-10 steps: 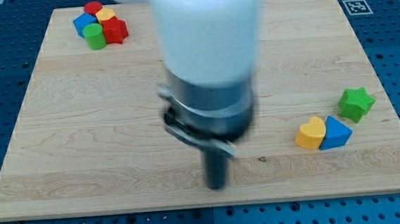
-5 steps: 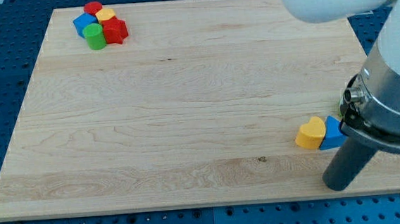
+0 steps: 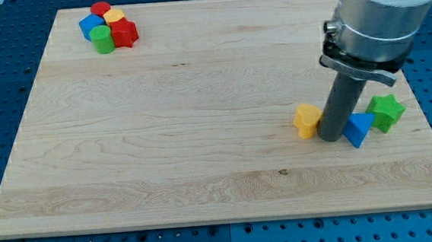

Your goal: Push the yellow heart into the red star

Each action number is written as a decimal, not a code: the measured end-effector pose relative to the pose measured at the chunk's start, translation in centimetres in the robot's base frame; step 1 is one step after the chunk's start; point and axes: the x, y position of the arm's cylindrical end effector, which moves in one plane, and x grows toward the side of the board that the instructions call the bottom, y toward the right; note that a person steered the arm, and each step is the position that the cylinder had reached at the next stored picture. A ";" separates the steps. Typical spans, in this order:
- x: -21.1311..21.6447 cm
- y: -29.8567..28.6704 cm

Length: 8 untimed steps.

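Note:
The yellow heart (image 3: 306, 120) lies on the wooden board at the view's lower right. My tip (image 3: 330, 137) stands right beside it, on its right, between it and the blue triangle (image 3: 357, 129). The red star (image 3: 124, 33) sits far off at the view's top left, in a tight cluster of blocks. The rod rises from my tip into the grey arm body at the view's upper right.
A green star (image 3: 386, 111) sits right of the blue triangle. The top-left cluster also holds a red round block (image 3: 100, 8), a small yellow block (image 3: 113, 16), a blue block (image 3: 90, 25) and a green cylinder (image 3: 102, 40). The board (image 3: 199, 99) ends near the lower-right blocks.
My tip swept from the board's lower middle to the lower right, then up between the yellow heart and blue triangle. The heart slid left and up; the triangle turned and shifted.

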 end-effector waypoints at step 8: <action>-12.7 -5.8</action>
